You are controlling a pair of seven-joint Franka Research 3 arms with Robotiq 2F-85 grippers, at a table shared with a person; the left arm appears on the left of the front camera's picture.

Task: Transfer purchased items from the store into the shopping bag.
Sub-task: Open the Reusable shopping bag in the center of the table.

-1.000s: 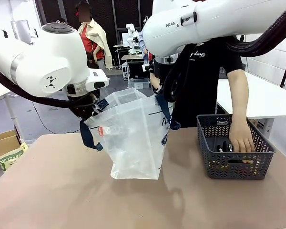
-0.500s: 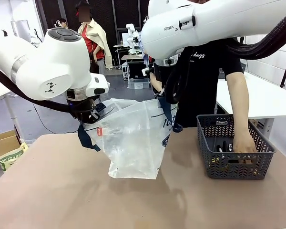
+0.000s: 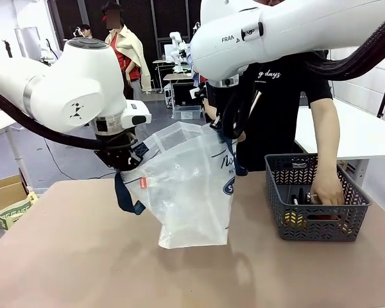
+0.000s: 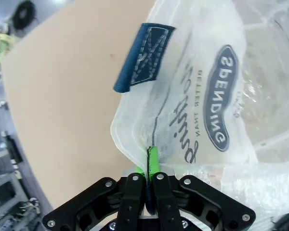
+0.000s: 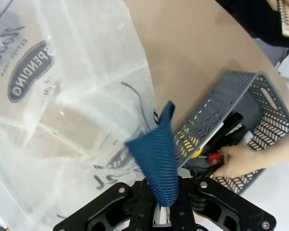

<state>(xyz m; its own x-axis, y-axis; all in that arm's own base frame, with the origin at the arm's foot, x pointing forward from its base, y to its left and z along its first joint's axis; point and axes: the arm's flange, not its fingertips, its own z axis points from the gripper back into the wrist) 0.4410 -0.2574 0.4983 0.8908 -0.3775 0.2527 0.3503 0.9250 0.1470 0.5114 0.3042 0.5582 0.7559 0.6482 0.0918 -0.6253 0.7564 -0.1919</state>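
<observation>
While your left gripper (image 4: 150, 161) pinches the top edge of the bag (image 3: 192, 186) and your right gripper (image 5: 160, 204) clamps its blue handle (image 5: 156, 163) to hold it open, the bag looks empty and the goods (image 3: 296, 218) lie in the basket (image 3: 314, 226), where the person's hand (image 3: 325, 191) reaches.

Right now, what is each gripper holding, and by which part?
Both hold the shopping bag: the left gripper pinches its top plastic edge, the right gripper clamps a navy strap handle.

Translucent white shopping bag (image 3: 192, 186) upright mid-table, mouth open; dark grey basket (image 3: 321, 226) at right, small items (image 3: 294, 219) inside.
</observation>
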